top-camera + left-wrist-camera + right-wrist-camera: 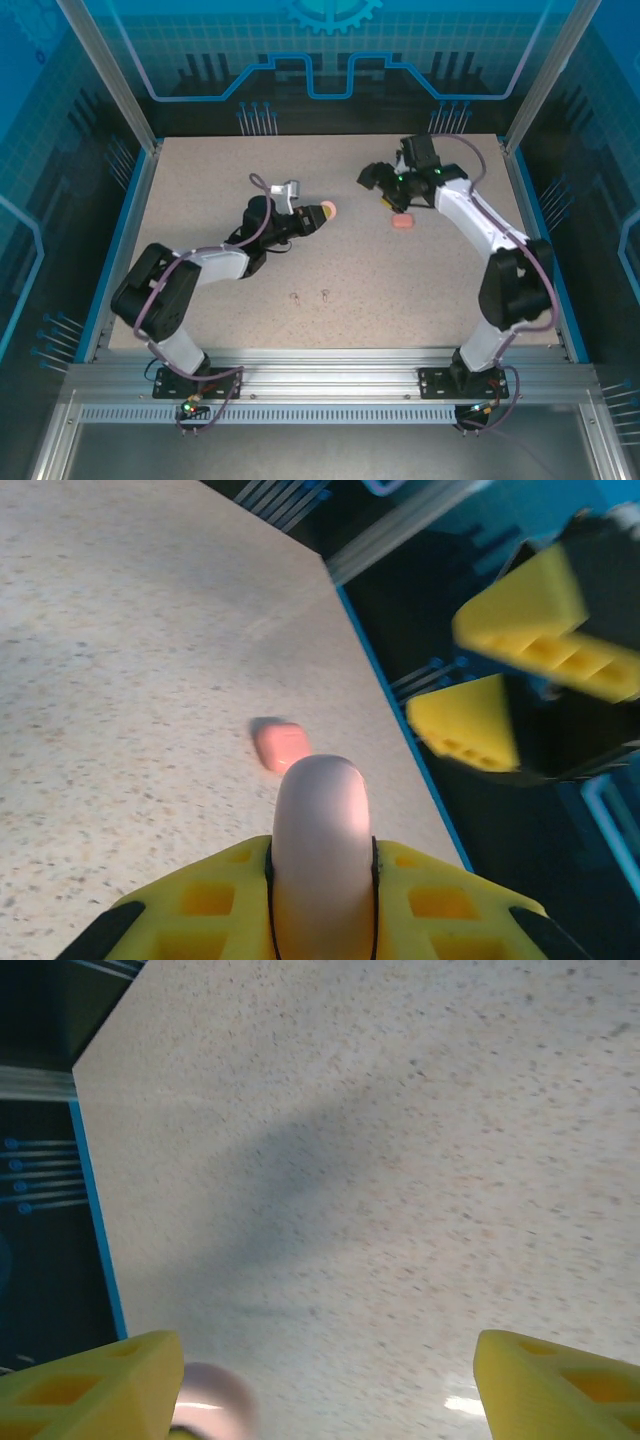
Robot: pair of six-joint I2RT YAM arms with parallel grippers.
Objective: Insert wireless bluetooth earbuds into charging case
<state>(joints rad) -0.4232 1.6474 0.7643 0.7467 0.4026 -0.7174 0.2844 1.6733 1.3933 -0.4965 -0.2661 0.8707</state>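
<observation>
Pink case (pixel 322 815) — in left pincer (pixel 322 880)

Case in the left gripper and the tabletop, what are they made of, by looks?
Case in the left gripper: likely smooth pink plastic, semi-gloss; soft highlight on its rounded top. Tabletop: matte beige, dark specks; laminate or stone composite, cannot tell which.

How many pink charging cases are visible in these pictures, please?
2. One pink case is held in the left claw; the second case lies on the table, near the open right claw. Others could be hidden.
</observation>
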